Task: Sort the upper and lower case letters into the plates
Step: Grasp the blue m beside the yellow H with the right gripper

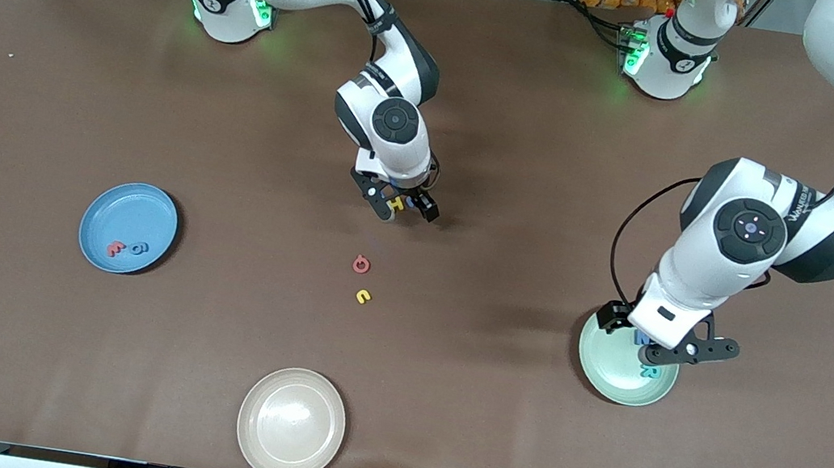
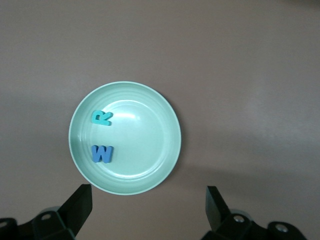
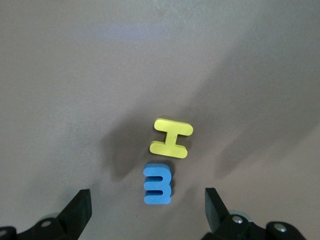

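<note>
From across the table, the left gripper hung over the mint plate and covered its farther rim and most of the blue W, leaving only the teal R partly clear. The right gripper hid nearly all of the blue m beside the yellow H. The two letters in the blue plate and the red letter and yellow letter mid-table were too small to read, and both wrist views cut their own fingers off at the edge.
</note>
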